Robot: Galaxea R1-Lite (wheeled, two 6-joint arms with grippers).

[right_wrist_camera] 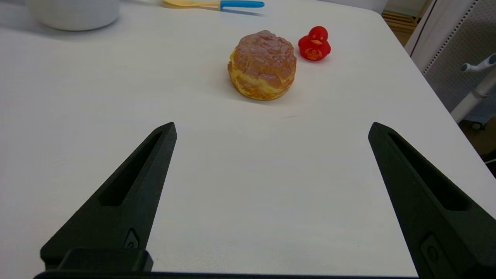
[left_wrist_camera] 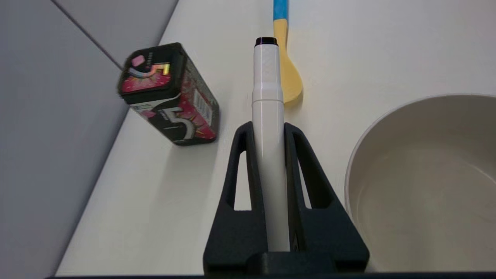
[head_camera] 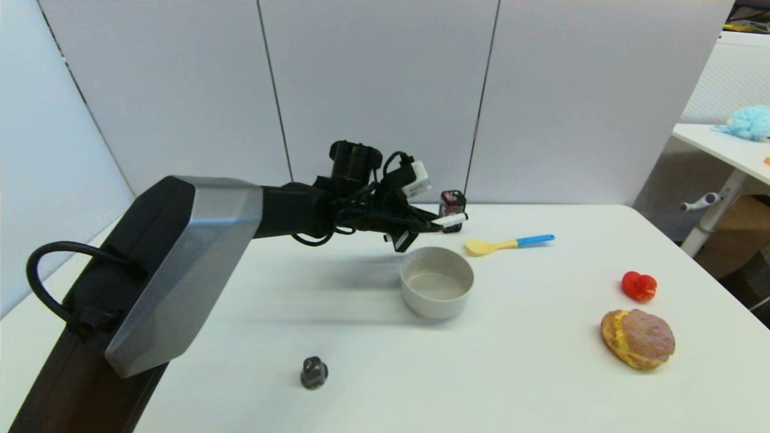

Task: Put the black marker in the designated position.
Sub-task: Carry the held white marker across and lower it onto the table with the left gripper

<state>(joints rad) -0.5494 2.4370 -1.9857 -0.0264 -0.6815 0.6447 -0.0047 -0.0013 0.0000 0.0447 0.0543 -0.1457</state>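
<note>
One black marker (left_wrist_camera: pixel 267 128), white-bodied with a dark cap showing at its far end, sits clamped between the two fingers of the left gripper (left_wrist_camera: pixel 268 133), jaws pinched narrow around its barrel. It's up off the table (head_camera: pixel 337 325), held in the air just behind the far rim of the bowl (head_camera: pixel 437 290), its free end poking out toward the gum box (head_camera: pixel 452 209). From the head camera only a short white stub of the marker (head_camera: pixel 450 220) shows past the left gripper (head_camera: pixel 434 225); the left wrist camera lays out nearly its whole length, running straight out along the fingers (left_wrist_camera: pixel 300 155).

One bowl on the table, pale and round, and it's holding nothing; the wrist view looks right down into the bowl (left_wrist_camera: pixel 422 186) and shows bare inner wall. One gum box (left_wrist_camera: pixel 170 97), dark with pink print and a big numeral on it, stands beside the marker near the back wall. One spoon (head_camera: pixel 508 243), yellow with a blue handle, lies flat beyond the bowl; in the wrist view the spoon (left_wrist_camera: pixel 288 73) runs just alongside the marker's tip.

Over on the right side: one cream puff (head_camera: pixel 637 338) and one red rubber duck (head_camera: pixel 639 286), near each other. The right wrist camera shows the duck (right_wrist_camera: pixel 314 43) face-on, which the head view doesn't. The right gripper (right_wrist_camera: pixel 271 133) hangs low over the near table, jaws spread wide, gripping nothing. One small dark metal nut (head_camera: pixel 313 372) sits alone near the front, seen only from the head.
</note>
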